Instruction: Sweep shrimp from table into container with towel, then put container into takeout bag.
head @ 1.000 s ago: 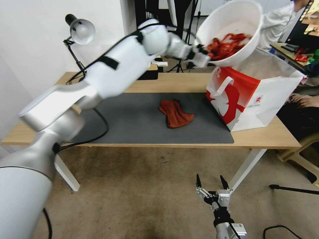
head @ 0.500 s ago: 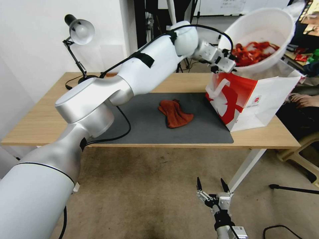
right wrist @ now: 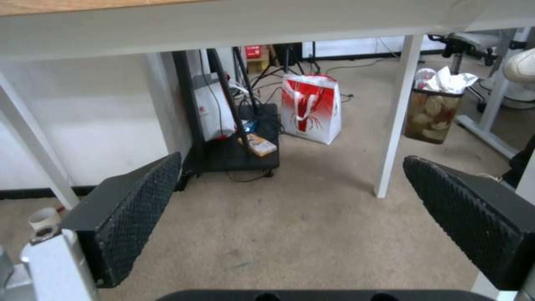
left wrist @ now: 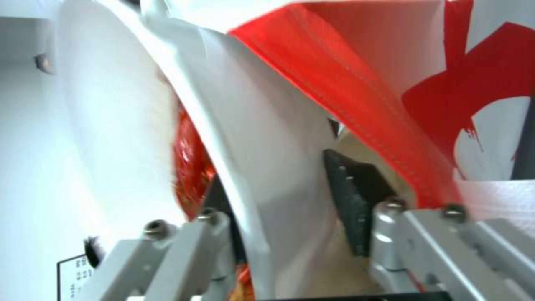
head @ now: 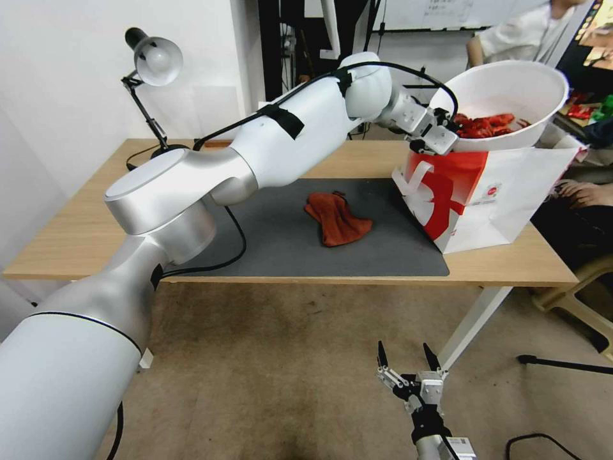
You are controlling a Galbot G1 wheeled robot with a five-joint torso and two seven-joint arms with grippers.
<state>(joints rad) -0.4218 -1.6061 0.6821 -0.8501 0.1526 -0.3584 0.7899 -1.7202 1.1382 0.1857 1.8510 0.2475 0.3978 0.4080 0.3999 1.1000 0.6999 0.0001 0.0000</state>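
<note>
The container (head: 511, 96), a round white bowl, sits in the open mouth of the takeout bag (head: 485, 191), its lower part below the bag's top edge and its rim tilted slightly toward the robot. The shrimp (head: 486, 123) lie piled inside it, bright orange-red against the white wall. The left gripper (head: 444, 135) is letting go of the container at the near rim, one finger inside and one outside, opening around the wall; in the left wrist view the white wall (left wrist: 262, 167) passes between the two dark fingers, with the red panel of the bag (left wrist: 357, 75) just beside it and shrimp (left wrist: 192, 167) showing on the inner side. The left arm reaches from the robot's left across the table (head: 76, 236) to the bag, which stands on the table's right end, partly on the dark grey mat (head: 281, 249). The towel (head: 336, 219) lies crumpled on the mat, near the bag but apart from it. The right gripper (head: 405, 358) hangs low in front of the table over the carpeted floor (head: 268, 370), its fingers spread wide and holding nothing. A desk lamp (head: 153, 61) stands at the table's far left corner.
</note>
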